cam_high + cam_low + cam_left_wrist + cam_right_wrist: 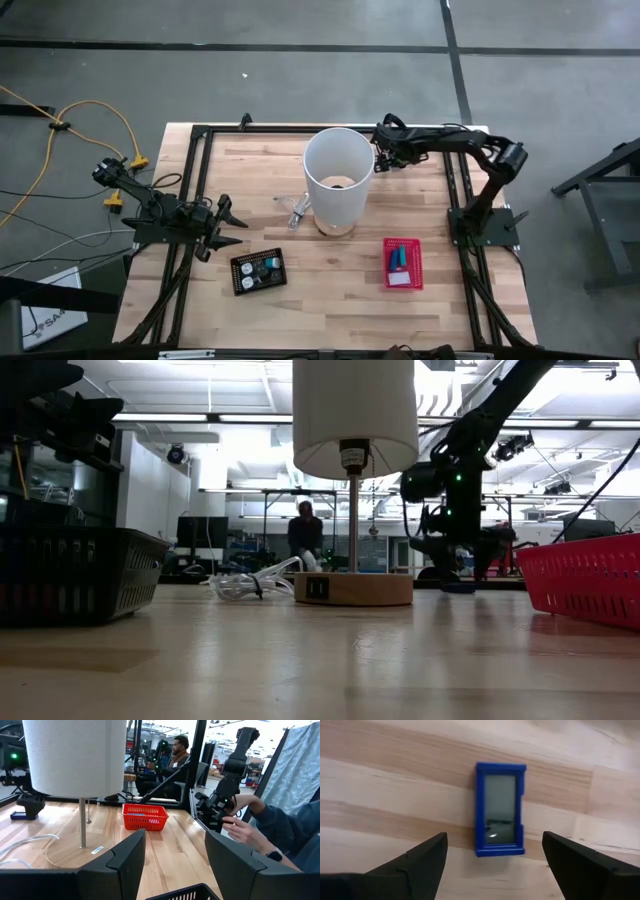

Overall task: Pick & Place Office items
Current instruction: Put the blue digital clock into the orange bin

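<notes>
Wood tabletop w/ a white-shaded lamp mid-table. I've got the right gripper fingers wide apart, hanging over a blue-framed flat item lying on the boards behind the lamp, not touching. Left gripper parted, empty, near the black tray. Red basket holds some items.

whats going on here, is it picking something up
Not yet. The right gripper hangs open just above a small blue-framed item lying flat on the wooden table behind the white lamp, not touching it. The left gripper waits open at the table's left edge, near the black basket. The red basket already holds a few pieces.
</notes>
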Robot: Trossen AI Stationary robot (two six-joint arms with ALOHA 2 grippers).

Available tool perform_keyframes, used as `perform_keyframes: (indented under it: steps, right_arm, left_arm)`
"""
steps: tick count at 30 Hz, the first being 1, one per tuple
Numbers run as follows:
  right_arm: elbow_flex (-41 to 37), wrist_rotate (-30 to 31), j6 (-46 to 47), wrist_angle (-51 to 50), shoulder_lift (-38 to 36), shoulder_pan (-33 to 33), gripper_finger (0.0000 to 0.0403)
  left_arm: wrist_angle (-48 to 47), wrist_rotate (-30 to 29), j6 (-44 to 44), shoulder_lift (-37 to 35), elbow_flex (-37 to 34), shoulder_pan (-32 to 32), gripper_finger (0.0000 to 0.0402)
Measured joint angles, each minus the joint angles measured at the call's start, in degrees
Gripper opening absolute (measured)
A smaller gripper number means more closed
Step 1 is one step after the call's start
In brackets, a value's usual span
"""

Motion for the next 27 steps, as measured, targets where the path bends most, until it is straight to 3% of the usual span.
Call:
perform_keyframes:
  steps: [9, 15, 27]
  right_arm:
    - [-0.04, -0.14, 1.31, 0.15, 0.87, -0.15, 0.0313]
    - [-0.04, -4.44, 1.56, 0.31, 0.87, -2.01, 0.031]
    - [-0.04, -6.25, 1.63, 1.58, 0.87, -3.13, 0.0243]
  left_arm:
    - [0.0, 0.0, 0.0, 0.0, 0.0, 0.0, 0.0199]
    - [0.0, 0.0, -0.01, 0.01, 0.0, 0.02, 0.0199]
    - [0.0, 0.0, -0.02, 0.0, 0.0, 0.0, 0.0199]
